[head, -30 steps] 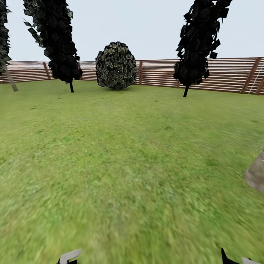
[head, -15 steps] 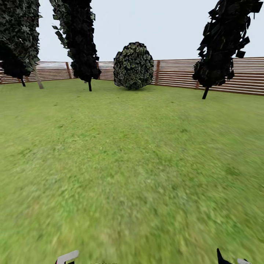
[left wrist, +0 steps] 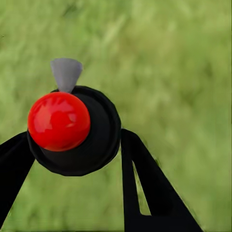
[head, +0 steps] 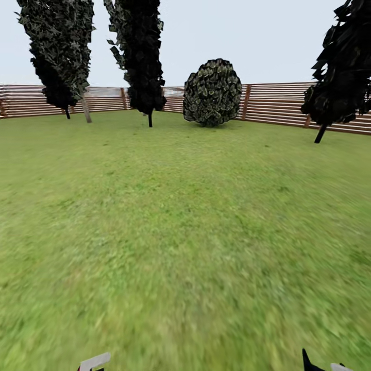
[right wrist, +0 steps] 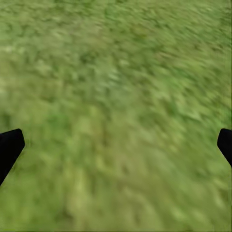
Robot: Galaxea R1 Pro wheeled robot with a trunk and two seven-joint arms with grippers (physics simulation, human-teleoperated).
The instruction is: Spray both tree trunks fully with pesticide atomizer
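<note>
Now crossing blurry green grass floor (head: 185,247).
Left fingers (left wrist: 72,159) straddle a small dark round-bodied atomizer (left wrist: 92,133) with red ball and grey tip, seemingly gripping; right fingers (right wrist: 116,145) spread wide, empty.

Both arms low, just their tips showing at the near edge of the head view. Left pincer (left wrist: 77,145) clamped around a black round-bodied object, fingers (left wrist: 145,188) pressed on either side. Right pincer (right wrist: 116,145) spread wide, fingertips (right wrist: 9,147) far apart, nothing between.
</note>
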